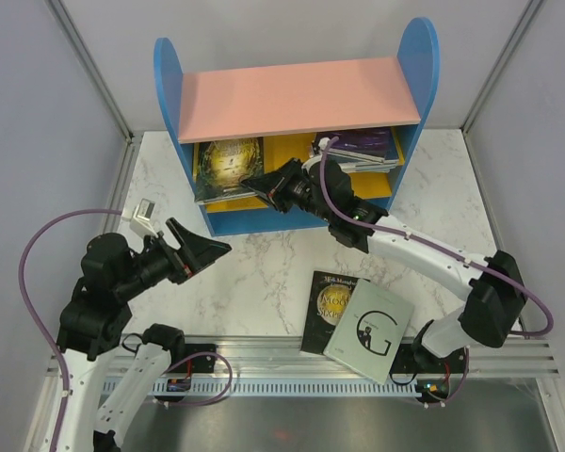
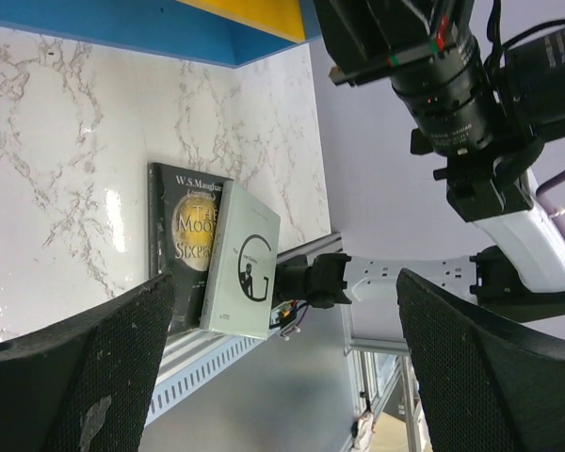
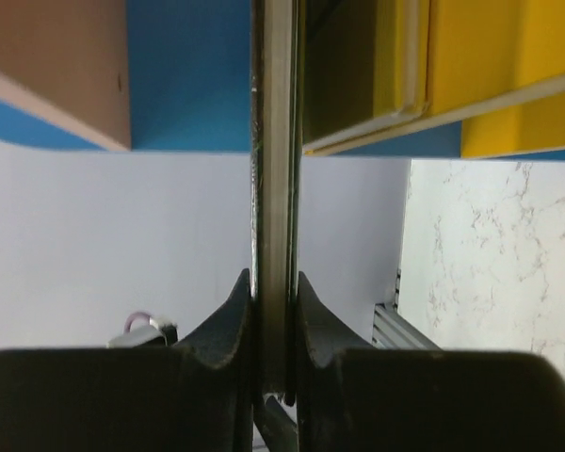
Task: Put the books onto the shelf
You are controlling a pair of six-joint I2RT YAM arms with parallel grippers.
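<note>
At the near edge: you see the grey "G" book overlapping the black book on white marble.
Room: grey walls.
Shelf: far edge.
Right gripper: clamps a thin book at the shelf.
Left gripper: spread wide, empty.

Left of centre in the left wrist view, the black book reads "W.S.Maugham" above "Moon" and a cut-off "Sixp", and the pale grey book overlapping it bears a large "G".
</note>
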